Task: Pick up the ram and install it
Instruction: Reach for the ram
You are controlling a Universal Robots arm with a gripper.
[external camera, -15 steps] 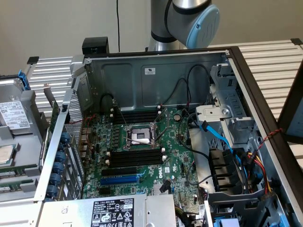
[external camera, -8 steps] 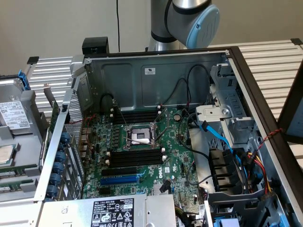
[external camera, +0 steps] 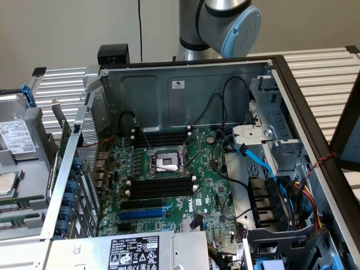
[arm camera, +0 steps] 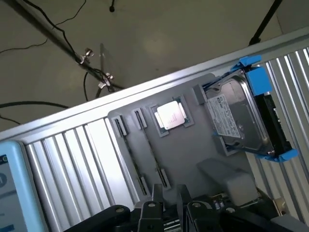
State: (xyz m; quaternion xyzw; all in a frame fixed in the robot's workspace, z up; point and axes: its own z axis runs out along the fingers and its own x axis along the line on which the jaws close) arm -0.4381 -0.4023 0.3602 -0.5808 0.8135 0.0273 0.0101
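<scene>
closest to the wrist camera, the end effector (arm camera: 169,194) shows two dark fingers (arm camera: 157,195) standing a little apart with bare grey between them; it has hold of nothing that i can see. just beyond that gap begins the ram (arm camera: 152,149), a thin stick seen edge-on, standing in clips on a grey tray (arm camera: 193,154). its long axis runs away from the fingertips toward the tray's far rim, leaning slightly off the line of the gap. by my reading the fingers would close across its thin faces rather than along its length. a second stick (arm camera: 130,155) lies parallel just beside it, on the side away from the hard drive (arm camera: 236,116). a processor chip (arm camera: 170,115) sits in its own recess beside the sticks' far halves, between them and the hard drive. the tray rests on a ribbed metal tabletop (arm camera: 72,174).

in the exterior view the arm (external camera: 225,22) stands at the top centre of the frame, behind the open computer case (external camera: 185,84). the motherboard (external camera: 185,211) lies mid-frame, and its black memory slots (external camera: 160,188) look unfilled, so i judge the install not yet done. they are well apart from the tray at the far left edge.
</scene>
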